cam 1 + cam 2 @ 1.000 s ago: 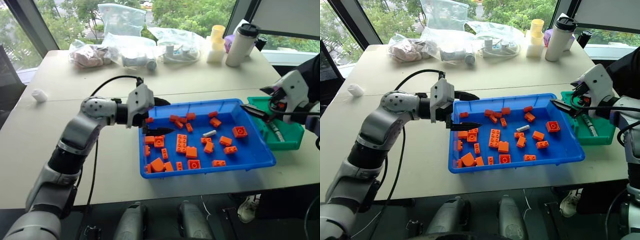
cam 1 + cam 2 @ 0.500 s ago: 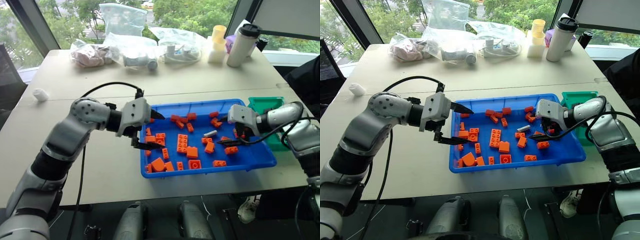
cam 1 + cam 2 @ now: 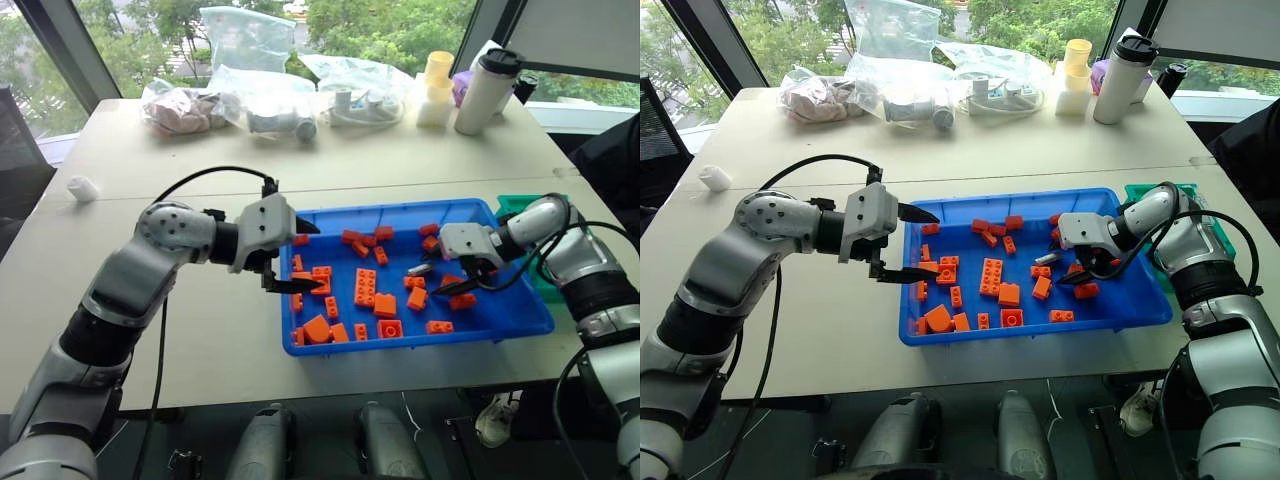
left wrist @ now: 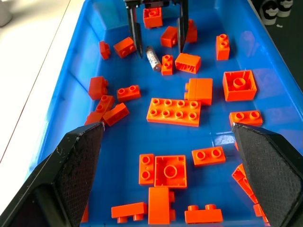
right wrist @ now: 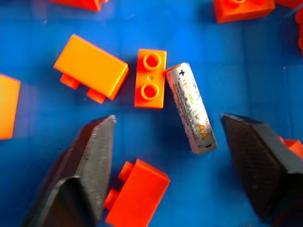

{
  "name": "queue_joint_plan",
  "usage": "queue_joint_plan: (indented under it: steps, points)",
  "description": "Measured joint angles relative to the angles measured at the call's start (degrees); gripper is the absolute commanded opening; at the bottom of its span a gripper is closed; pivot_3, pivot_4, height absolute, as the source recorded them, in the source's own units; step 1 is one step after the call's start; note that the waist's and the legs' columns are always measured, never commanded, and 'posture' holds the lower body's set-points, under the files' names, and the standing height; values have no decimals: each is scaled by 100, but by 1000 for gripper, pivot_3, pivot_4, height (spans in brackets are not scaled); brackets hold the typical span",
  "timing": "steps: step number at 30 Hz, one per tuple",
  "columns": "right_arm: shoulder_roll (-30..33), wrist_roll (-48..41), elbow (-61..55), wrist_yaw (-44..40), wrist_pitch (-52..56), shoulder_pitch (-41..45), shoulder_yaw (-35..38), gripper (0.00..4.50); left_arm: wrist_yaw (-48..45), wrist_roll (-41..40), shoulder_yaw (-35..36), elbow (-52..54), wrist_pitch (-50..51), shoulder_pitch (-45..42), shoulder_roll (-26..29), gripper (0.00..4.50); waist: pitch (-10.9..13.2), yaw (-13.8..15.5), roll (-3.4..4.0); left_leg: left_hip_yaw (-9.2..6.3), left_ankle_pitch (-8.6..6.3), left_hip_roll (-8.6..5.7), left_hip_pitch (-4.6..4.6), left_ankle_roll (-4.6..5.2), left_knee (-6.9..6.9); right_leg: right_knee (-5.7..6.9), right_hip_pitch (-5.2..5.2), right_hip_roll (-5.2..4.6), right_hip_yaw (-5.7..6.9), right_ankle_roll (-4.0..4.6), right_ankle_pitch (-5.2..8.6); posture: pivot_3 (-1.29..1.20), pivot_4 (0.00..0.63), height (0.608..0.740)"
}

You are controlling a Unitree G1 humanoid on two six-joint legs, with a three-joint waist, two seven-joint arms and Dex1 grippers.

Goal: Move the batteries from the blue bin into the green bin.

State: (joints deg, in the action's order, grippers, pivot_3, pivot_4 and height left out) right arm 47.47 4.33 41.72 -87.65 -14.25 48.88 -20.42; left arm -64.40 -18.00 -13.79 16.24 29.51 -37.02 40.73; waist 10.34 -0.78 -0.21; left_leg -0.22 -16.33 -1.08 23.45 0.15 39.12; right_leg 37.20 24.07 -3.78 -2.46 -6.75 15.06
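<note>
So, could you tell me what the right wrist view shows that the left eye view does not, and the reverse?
Right wrist view: the printed label with a plus mark on the battery, lying between the open right gripper fingers, one end against a small two-stud orange brick.

Left eye view: the whole blue bin, the green bin beyond it, the open left gripper, and the bags and cups at the table's far side.

Both: the battery, orange bricks, blue floor.

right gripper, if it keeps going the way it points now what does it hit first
Most likely the battery, lying between the open right gripper fingers, beside an orange brick; otherwise the blue bin floor. Depth is uncertain.
</note>
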Motion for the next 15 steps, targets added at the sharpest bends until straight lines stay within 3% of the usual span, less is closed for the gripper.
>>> queue_joint_plan:
  steps: [4, 12, 15]
  points:
    - [-177, 131, 445, -78, -358, 250, -36, 38, 95, -6, 7, 94, 28, 61, -1, 4500, 0, -16, 0, -2, 0, 2, -4, -1, -2, 1, -1, 1, 0, 0, 0, 0, 150, 740]
    - [-300, 224, 517, 103, -300, 303, 88, 21, 211, -11, 15, 193, 102, 140, 0, 4500, 0, -2, 0, -3, 0, 0, -4, -1, -2, 1, -3, -1, 0, 0, 0, 0, 150, 740]
    - [-212, 203, 309, 382, 189, 295, 319, 21, 235, -24, 63, 149, 89, 138, -44, 4500, 2, 4, 3, -3, 0, -1, -1, -2, -2, 3, 2, -3, 0, 0, 0, 0, 150, 740]
